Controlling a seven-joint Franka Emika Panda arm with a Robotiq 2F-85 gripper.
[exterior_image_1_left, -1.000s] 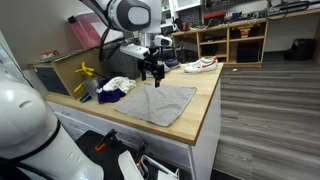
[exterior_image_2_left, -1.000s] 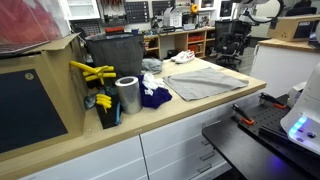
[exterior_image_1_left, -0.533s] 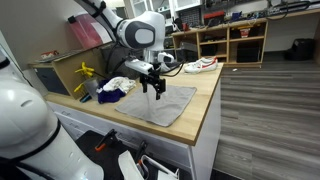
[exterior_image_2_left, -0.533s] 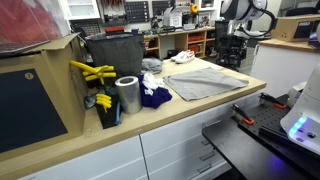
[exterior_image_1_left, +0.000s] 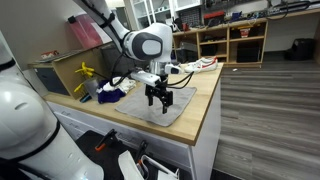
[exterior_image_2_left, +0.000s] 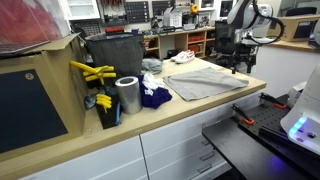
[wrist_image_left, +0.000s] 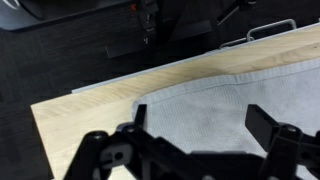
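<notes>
The hand (exterior_image_1_left: 157, 100) hangs over the far part of a grey cloth (exterior_image_1_left: 135, 106) that lies spread flat on the wooden surface (exterior_image_1_left: 205, 100). Its jaws stand spread wide and nothing sits between them. In the wrist view the two dark fingers (wrist_image_left: 272, 126) frame the bottom of the picture, well apart from each other. Beneath them are the cloth (wrist_image_left: 220, 105) and its curved edge, with a strip of bare surface (wrist_image_left: 80, 115) beyond it. The fingertips point down at the cloth, and no grip on it shows. The tips do not brush the fabric.

In an exterior view the hand (exterior_image_2_left: 240, 64) shows small at the far end of the surface (exterior_image_2_left: 150, 128), above the cloth (exterior_image_2_left: 205, 80). Near the cloth's other end lie a blue rag (exterior_image_2_left: 153, 96) and, just beside the rag, an upright metal can (exterior_image_2_left: 127, 95). A white shoe (exterior_image_1_left: 200, 65) lies behind the arm.
</notes>
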